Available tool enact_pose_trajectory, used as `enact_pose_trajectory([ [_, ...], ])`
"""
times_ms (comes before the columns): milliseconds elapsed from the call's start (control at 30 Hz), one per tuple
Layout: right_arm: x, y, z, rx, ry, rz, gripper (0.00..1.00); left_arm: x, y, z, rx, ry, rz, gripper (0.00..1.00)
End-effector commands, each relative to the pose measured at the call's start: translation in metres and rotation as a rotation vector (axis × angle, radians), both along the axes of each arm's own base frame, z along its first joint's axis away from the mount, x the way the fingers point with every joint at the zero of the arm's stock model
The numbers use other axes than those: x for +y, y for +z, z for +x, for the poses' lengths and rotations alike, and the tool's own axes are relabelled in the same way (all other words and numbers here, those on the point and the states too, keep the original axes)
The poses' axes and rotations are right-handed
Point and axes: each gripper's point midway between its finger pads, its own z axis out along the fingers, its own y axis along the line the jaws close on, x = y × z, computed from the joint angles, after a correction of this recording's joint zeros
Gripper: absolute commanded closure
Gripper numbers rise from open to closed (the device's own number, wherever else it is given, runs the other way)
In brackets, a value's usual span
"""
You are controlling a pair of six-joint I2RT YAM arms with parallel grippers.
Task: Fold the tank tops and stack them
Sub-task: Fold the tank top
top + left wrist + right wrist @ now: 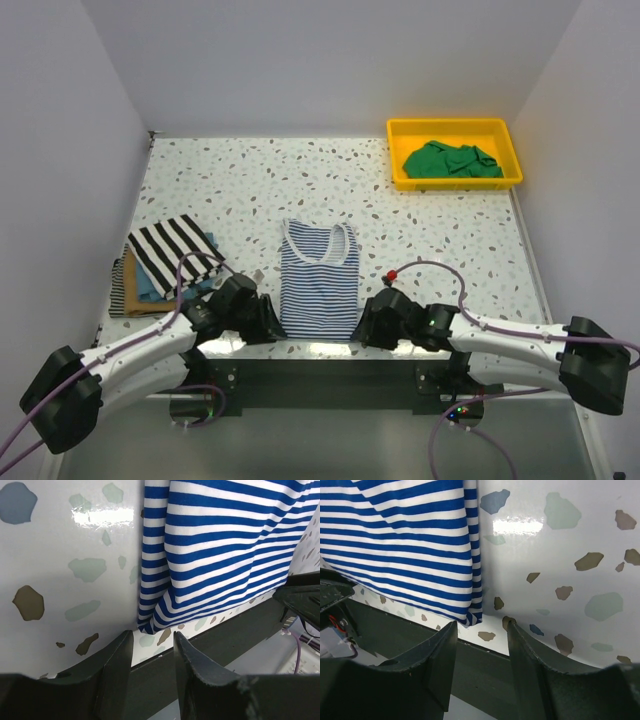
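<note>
A thin navy-white striped tank top [318, 280] lies flat at mid-table, hem toward the near edge. My left gripper [272, 325] stands open at its near-left hem corner; in the left wrist view the fingertips flank that corner of the striped top [225, 545], with no cloth between them [152, 635]. My right gripper [365, 325] is open at the near-right corner, fingertips just short of the striped top's hem [405, 545], the gap empty [481, 625]. A bold black-white striped top [175, 250] tops a folded pile at left, over blue and tan ones. A green top [452, 160] sits crumpled in the tray.
The yellow tray [400, 182] stands at the back right of the speckled table [250, 180]. The folded pile is close to the left arm. A dark rail runs along the table's near edge right under both grippers. Walls close in on three sides.
</note>
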Motion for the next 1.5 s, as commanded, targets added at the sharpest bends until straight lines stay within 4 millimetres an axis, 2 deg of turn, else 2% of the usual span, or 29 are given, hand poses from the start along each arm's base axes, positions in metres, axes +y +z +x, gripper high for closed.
enact_pose_trajectory([
  [0,0.005,-0.002,0.008,-0.018,-0.069,0.028,0.52,0.006,-0.012,-0.001,0.002,0.023,0.048,0.57],
  [300,0.002,-0.013,0.009,-0.016,-0.1,0.01,0.58,0.001,-0.019,-0.003,-0.007,0.013,0.068,0.66],
  [333,0.002,-0.014,0.009,-0.013,-0.098,0.009,0.62,0.001,-0.019,-0.003,-0.009,0.014,0.07,0.7],
  [433,0.005,-0.017,0.008,-0.008,-0.091,0.008,0.64,0.0,-0.02,-0.003,-0.015,0.008,0.072,0.77],
  [500,0.005,-0.018,0.008,-0.011,-0.083,-0.001,0.74,-0.001,-0.019,-0.001,-0.025,0.004,0.075,0.81],
  [533,0.004,-0.019,0.009,-0.017,-0.084,-0.012,0.84,0.0,-0.019,0.001,-0.035,0.006,0.082,0.86],
  [600,0.001,-0.018,0.009,-0.024,-0.077,-0.035,0.89,-0.001,-0.017,0.002,-0.05,-0.005,0.083,0.9],
  [633,0.0,-0.017,0.01,-0.033,-0.078,-0.038,0.94,-0.001,-0.017,0.003,-0.054,-0.003,0.084,0.95],
  [667,-0.001,-0.017,0.01,-0.038,-0.074,-0.044,0.96,-0.002,-0.015,0.003,-0.062,-0.005,0.076,0.99],
  [733,-0.004,-0.018,0.008,-0.038,-0.064,-0.062,1.0,-0.002,-0.013,0.004,-0.069,-0.008,0.074,1.0],
  [867,-0.003,-0.013,0.002,-0.045,-0.01,-0.07,1.0,-0.004,-0.004,0.001,-0.093,-0.031,0.064,1.0],
  [933,-0.001,-0.007,-0.002,-0.055,0.034,-0.092,1.0,-0.004,0.001,-0.005,-0.092,-0.06,0.071,1.0],
  [967,0.001,-0.005,-0.011,-0.063,0.077,-0.106,1.0,-0.006,0.004,-0.008,-0.094,-0.07,0.064,1.0],
  [1033,0.007,0.003,-0.015,-0.096,0.103,-0.12,1.0,-0.008,0.005,-0.022,-0.082,-0.102,0.068,1.0],
  [1100,0.014,0.012,-0.03,-0.117,0.15,-0.124,1.0,-0.011,0.011,-0.038,-0.07,-0.133,0.062,1.0],
  [1133,0.013,0.017,-0.028,-0.152,0.143,-0.14,1.0,-0.01,0.014,-0.038,-0.086,-0.129,0.07,1.0],
  [1167,0.013,0.021,-0.033,-0.168,0.164,-0.148,1.0,-0.018,0.032,-0.038,-0.119,-0.138,0.031,1.0],
  [1200,0.013,0.032,-0.033,-0.182,0.164,-0.156,1.0,-0.018,0.04,-0.038,-0.129,-0.13,0.028,1.0],
  [1233,0.015,0.043,-0.028,-0.22,0.151,-0.145,1.0,-0.019,0.05,-0.03,-0.174,-0.104,0.023,1.0],
  [1267,0.017,0.052,-0.027,-0.238,0.153,-0.134,1.0,-0.026,0.074,-0.022,-0.218,-0.09,-0.018,1.0],
  [1300,0.022,0.066,-0.023,-0.264,0.158,-0.124,1.0,-0.027,0.082,-0.018,-0.238,-0.076,-0.019,1.0],
  [1367,0.026,0.081,-0.016,-0.308,0.154,-0.129,1.0,-0.036,0.102,-0.006,-0.283,-0.052,-0.042,1.0],
  [1400,0.028,0.095,-0.013,-0.328,0.157,-0.13,1.0,-0.039,0.108,-0.003,-0.294,-0.047,-0.048,1.0],
  [1433,0.03,0.099,-0.01,-0.341,0.156,-0.141,1.0,-0.04,0.113,0.003,-0.313,-0.028,-0.041,1.0],
  [1467,0.034,0.114,-0.005,-0.372,0.15,-0.132,1.0,-0.046,0.125,0.009,-0.334,-0.017,-0.049,1.0],
])
